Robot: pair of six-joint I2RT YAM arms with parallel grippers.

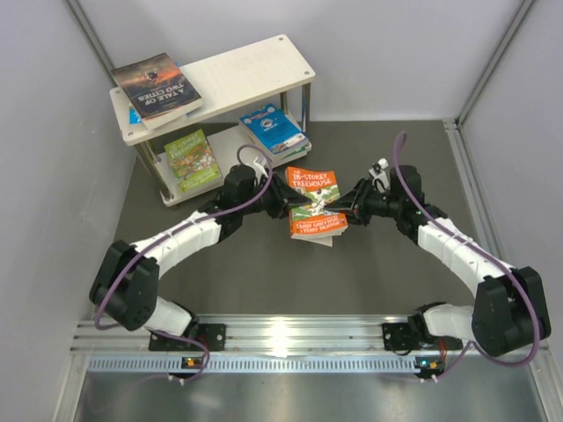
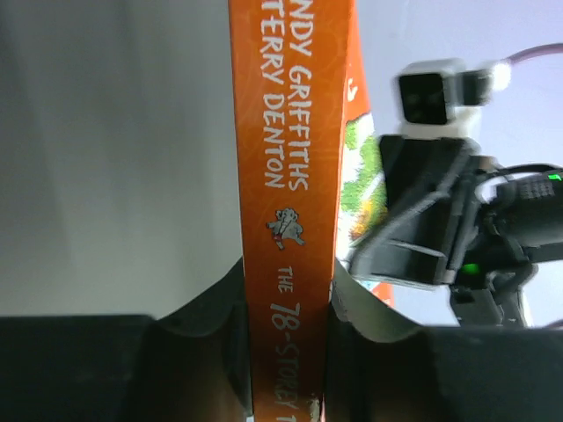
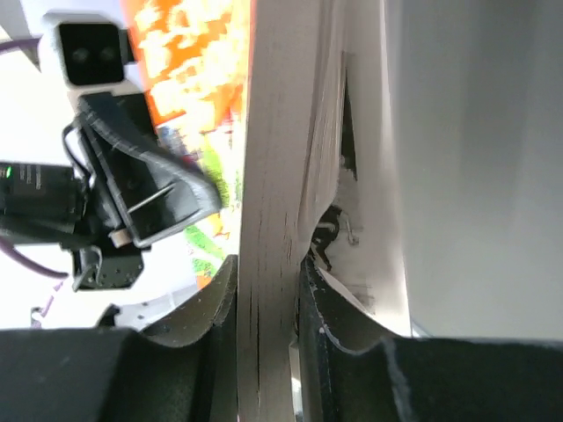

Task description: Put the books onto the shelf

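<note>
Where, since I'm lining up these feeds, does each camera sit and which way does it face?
Top external: above and behind the arm bases, looking down; the left arm, right arm, the shelf and the orange book show.
Left wrist: on the left arm, facing along the left gripper at the book's spine; the right gripper shows beyond.
Right wrist: on the right arm, facing along the right gripper at the book's page edge; the left gripper shows opposite.
Shared: all three show the orange book between both grippers.
</note>
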